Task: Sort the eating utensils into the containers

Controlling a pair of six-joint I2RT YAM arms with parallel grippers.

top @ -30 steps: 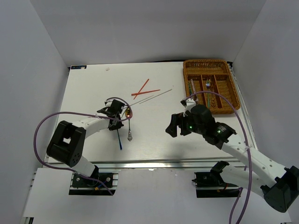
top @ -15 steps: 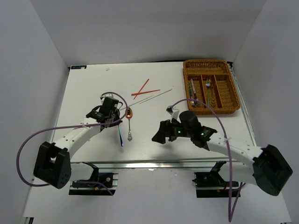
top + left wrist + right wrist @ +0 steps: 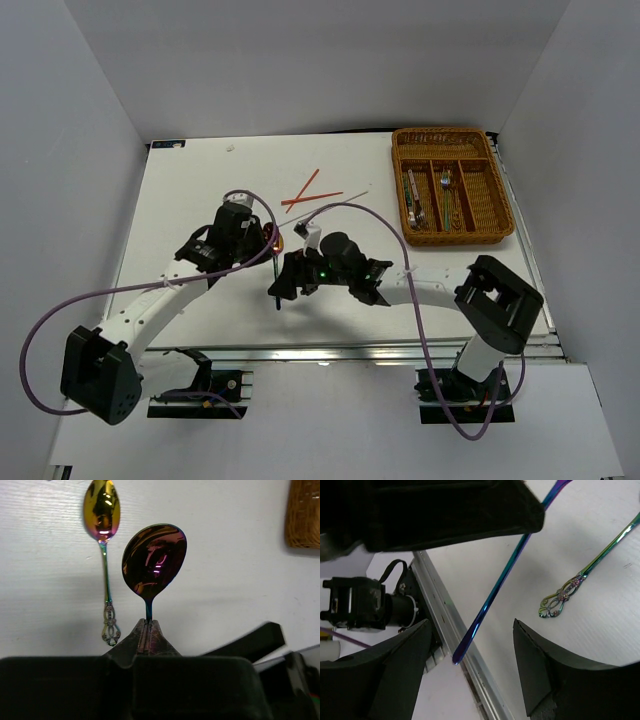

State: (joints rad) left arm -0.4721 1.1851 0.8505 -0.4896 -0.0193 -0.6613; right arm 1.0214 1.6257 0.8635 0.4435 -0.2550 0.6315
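My left gripper [image 3: 148, 622] is shut on the neck of an iridescent purple-gold spoon [image 3: 154, 560] and holds it off the table. The spoon's blue handle [image 3: 492, 595] slants down between the fingers of my right gripper [image 3: 470, 623], which stands open with neither finger touching it. In the top view both grippers meet at the table's middle front, left gripper [image 3: 264, 245] and right gripper [image 3: 284, 286]. A second iridescent spoon [image 3: 101, 510] lies flat on the table beside the held one. Its ornate handle end [image 3: 561, 598] shows to the right. The wicker tray [image 3: 440, 133] stands at the far right.
Red chopsticks [image 3: 308, 190] lie crossed at the table's middle back, with thin silver chopsticks [image 3: 335, 207] just in front of them. Several utensils [image 3: 445, 192] lie in the tray's long slots. The table's metal front rail [image 3: 445, 630] runs under the handle's tip.
My right arm has swung left across the table to the left gripper, and its fingers have narrowed a little. The left gripper rose with the spoon and shifted slightly right.
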